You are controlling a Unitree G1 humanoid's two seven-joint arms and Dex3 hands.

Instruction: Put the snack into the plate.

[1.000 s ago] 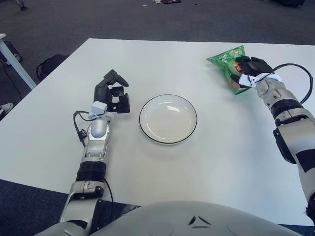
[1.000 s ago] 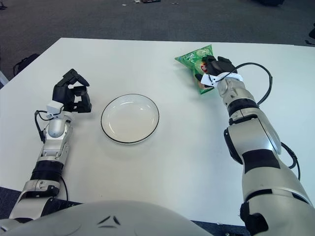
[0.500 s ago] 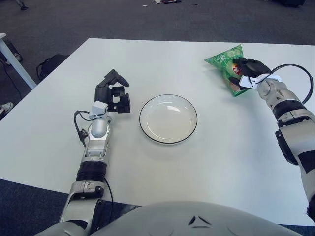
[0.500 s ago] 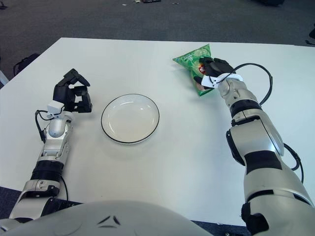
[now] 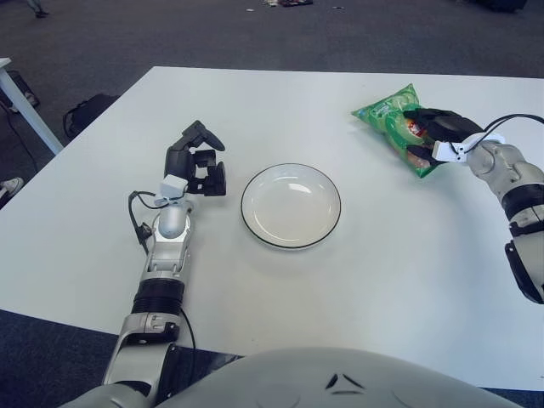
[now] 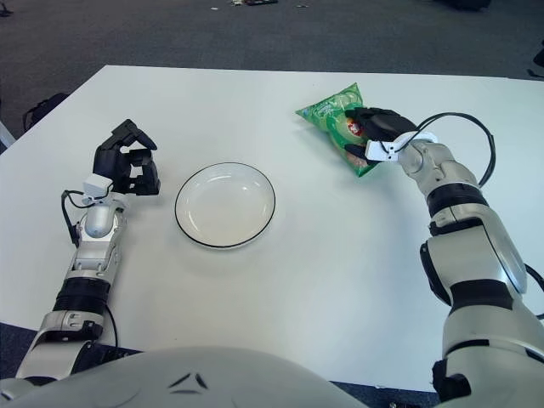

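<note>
Fingers of the right hand are open around the snack, a green bag at the far right of the worktop, well apart from the plate. Whether the bag touches the surface or is lifted off it cannot be told. The plate, white with a dark rim, sits near the middle of the worktop and holds nothing. The left hand shows just left of the plate, its fingers curled together on nothing. The worktop is plain white and smooth, its far edge and left corner in view. Beyond it lies dark grey carpet. A black bag lies on the carpet off the left edge, beside a white leg of other furniture.
</note>
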